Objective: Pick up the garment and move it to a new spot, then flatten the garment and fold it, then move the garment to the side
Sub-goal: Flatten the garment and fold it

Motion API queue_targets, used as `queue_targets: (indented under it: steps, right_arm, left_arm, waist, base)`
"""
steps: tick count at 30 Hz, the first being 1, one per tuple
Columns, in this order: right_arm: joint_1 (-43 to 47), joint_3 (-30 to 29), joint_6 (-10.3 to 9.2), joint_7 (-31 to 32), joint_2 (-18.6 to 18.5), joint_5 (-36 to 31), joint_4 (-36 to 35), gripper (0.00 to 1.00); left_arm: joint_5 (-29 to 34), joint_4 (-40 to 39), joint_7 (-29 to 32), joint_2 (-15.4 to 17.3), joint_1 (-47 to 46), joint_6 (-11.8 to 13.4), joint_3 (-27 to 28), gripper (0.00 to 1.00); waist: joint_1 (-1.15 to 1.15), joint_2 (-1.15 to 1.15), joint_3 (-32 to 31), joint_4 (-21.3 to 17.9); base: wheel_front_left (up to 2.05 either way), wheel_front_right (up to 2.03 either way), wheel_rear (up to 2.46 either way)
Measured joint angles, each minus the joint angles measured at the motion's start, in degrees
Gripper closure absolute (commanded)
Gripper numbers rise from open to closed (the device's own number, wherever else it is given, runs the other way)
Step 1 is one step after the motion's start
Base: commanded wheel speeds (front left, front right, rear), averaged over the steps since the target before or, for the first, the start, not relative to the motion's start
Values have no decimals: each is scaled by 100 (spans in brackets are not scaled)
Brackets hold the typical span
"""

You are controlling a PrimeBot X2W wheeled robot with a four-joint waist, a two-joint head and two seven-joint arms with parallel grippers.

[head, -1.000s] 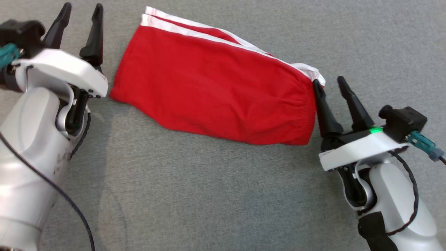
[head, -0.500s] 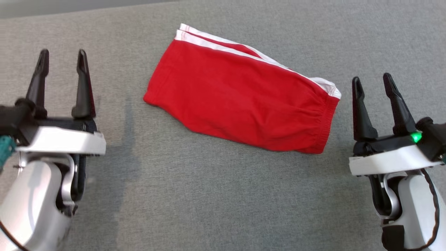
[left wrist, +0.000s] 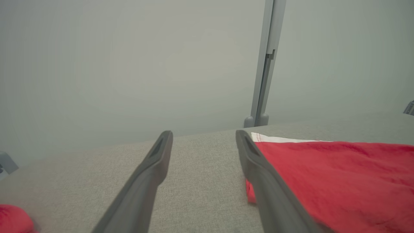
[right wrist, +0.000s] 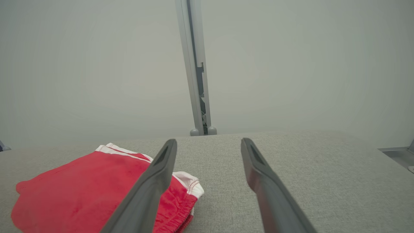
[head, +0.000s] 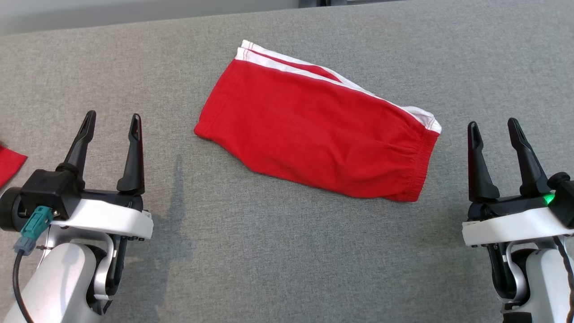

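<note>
Lying folded across the upper middle of the frame, the red shorts [head: 314, 134] rest on the grey table [head: 269, 251]. The left gripper [head: 112, 119] at lower left and the right gripper [head: 492, 125] at lower right both stand wide, empty, clear of the shorts.

Red cloth [head: 9, 163] partly beyond left edge

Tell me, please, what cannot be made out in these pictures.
Second red cloth: head view, cut off by the left edge; its kind is unclear.
Red shorts, lower layers: head view, covered by the top layer.
Their waistband: right wrist view, partly behind the right pincer's finger.
</note>
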Motion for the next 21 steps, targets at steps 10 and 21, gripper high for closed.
queue_targets:
  steps: [10,21]
  right_arm:
    - [-3,5,0,16,24,70,-7,0]
    - [-52,112,0,58,43,120,-15,0]
  left_arm:
    - [-19,36,67,-1,-52,1,-56,0]
    - [27,238,434,15,-967,-435,-367,0]
  waist:
    - [0,0,-19,-13]
    - [0,0,128,-86]
  base:
    - [0,0,0]
    - [0,0,0]
